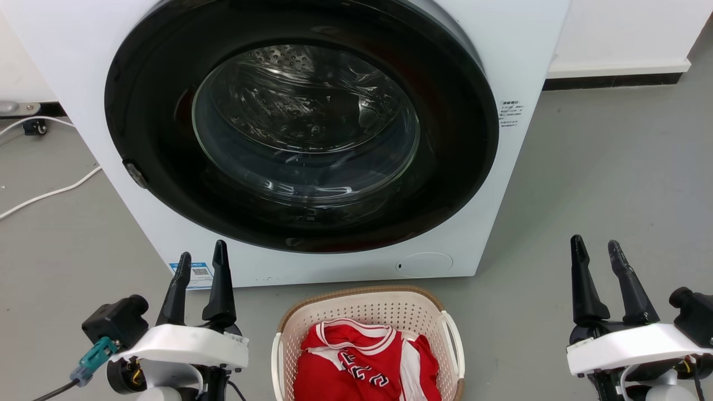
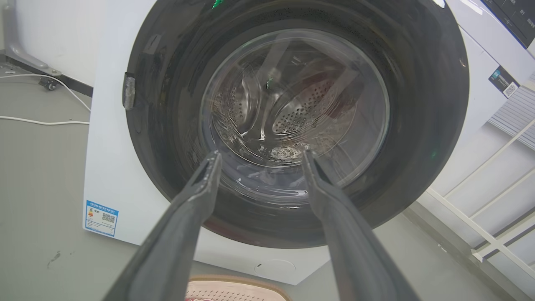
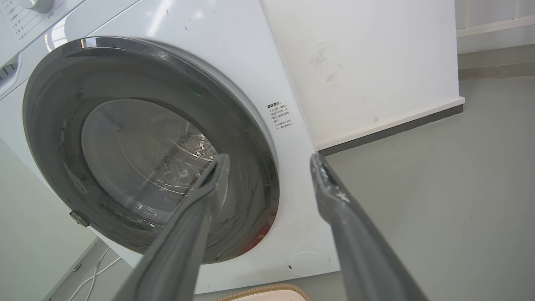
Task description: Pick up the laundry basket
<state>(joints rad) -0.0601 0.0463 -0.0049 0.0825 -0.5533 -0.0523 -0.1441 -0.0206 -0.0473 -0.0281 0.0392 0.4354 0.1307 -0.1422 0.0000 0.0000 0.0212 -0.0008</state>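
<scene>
The laundry basket sits on the grey floor at bottom centre of my head view, just in front of the washing machine. Its near end is cut off by the frame's bottom edge. A red-and-white garment lies heaped inside, and the white side handles show at the basket's L and R walls.

My left gripper stands at lower L of the head view and my right gripper at lower R. The basket is between them and apart from both. Both grippers are released, fingers spread and pointing up-frame, nothing held.

Behind the basket, the machine's round dark door is closed and takes up most of the upper frame, w/ the steel drum visible through the glass. A blue sticker marks the machine's lower L corner, just behind my left fingers. A white cable trails across the floor at mid L.

In the L wrist view my spread fingers frame the door glass, w/ a strip of the basket's brown rim at bottom centre. In the R wrist view the rim likewise peeks in at the bottom edge, below the machine's front.
</scene>
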